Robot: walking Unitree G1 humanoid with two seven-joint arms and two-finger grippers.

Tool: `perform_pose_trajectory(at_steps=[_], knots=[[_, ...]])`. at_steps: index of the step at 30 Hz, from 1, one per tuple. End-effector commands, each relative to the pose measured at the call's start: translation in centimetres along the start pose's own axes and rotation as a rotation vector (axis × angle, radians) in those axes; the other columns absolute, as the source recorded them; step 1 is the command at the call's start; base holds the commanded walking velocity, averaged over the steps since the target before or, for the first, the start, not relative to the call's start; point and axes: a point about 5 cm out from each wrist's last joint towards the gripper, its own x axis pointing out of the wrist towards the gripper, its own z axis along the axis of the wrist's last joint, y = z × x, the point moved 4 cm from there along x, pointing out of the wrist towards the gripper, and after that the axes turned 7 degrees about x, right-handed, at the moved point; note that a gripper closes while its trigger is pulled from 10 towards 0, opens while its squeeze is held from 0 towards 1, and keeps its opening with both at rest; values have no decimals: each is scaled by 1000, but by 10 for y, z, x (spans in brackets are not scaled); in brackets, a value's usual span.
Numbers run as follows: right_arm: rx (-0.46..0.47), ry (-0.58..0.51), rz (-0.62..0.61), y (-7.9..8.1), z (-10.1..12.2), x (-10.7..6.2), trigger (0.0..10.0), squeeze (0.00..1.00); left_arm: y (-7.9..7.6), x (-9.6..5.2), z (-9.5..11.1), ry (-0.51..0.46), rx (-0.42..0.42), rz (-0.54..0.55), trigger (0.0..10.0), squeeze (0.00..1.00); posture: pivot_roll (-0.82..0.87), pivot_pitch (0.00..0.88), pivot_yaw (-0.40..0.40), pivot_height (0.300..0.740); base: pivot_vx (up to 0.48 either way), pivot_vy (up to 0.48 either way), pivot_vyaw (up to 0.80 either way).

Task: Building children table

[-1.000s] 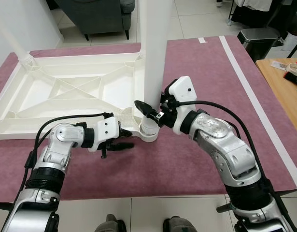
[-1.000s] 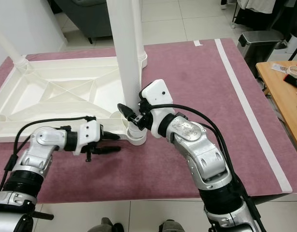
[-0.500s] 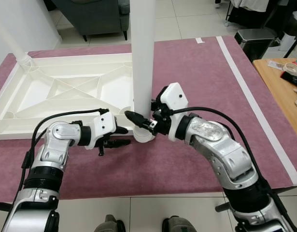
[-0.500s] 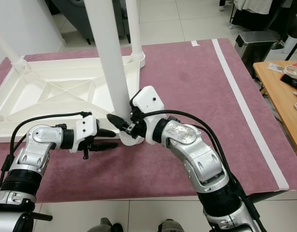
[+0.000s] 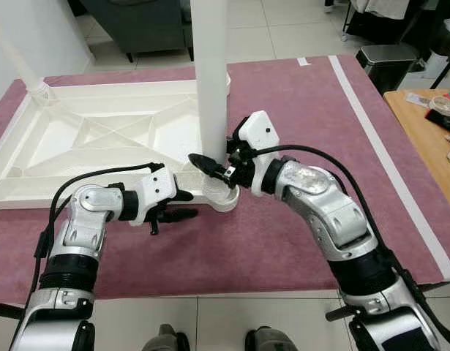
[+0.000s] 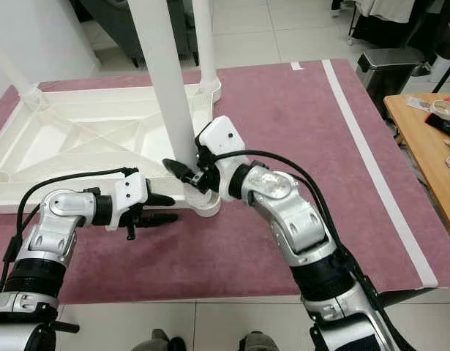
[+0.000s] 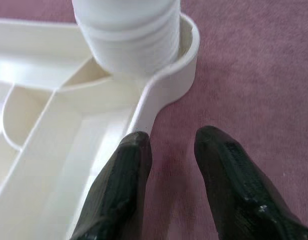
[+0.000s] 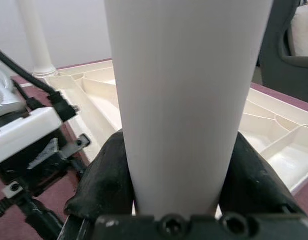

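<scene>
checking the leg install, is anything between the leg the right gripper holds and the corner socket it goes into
Nothing visible stands in the way. The right gripper is clamped around the white leg, whose threaded end already sits inside the corner socket of the upturned tabletop. The left gripper is open beside the tabletop's edge, clear of the socket.

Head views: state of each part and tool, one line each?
Tabletop: upside down on the rug.
Near leg: upright in the corner socket.
Right tool: shut on the near leg.
Left tool: open, beside the tabletop's edge.
Far legs: upright.
</scene>
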Motion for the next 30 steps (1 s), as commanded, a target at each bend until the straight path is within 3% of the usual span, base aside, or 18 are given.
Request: perform_pose_trajectory(at_steps=[1,9,10,19,30], knots=[[20,61,2,-1,-14,0,10000,0,38,-15,-13,95,-19,480,10000,0,-68,131,103,740,0,0,0],[31,112,64,1,-26,-13,10000,0,35,-15,-13,95,-25,463,10000,0,-68,134,104,740,0,0,0],[44,125,106,8,-30,-19,10000,0,34,-15,-13,97,-26,462,10000,0,-74,139,105,740,0,0,0],[60,164,147,15,-39,-27,10000,0,34,-12,-12,95,-32,456,10000,0,-84,147,109,740,0,0,0],[89,207,82,-5,-42,-10,10000,0,31,-10,-10,94,-34,453,10000,0,-76,159,109,740,0,0,0]])
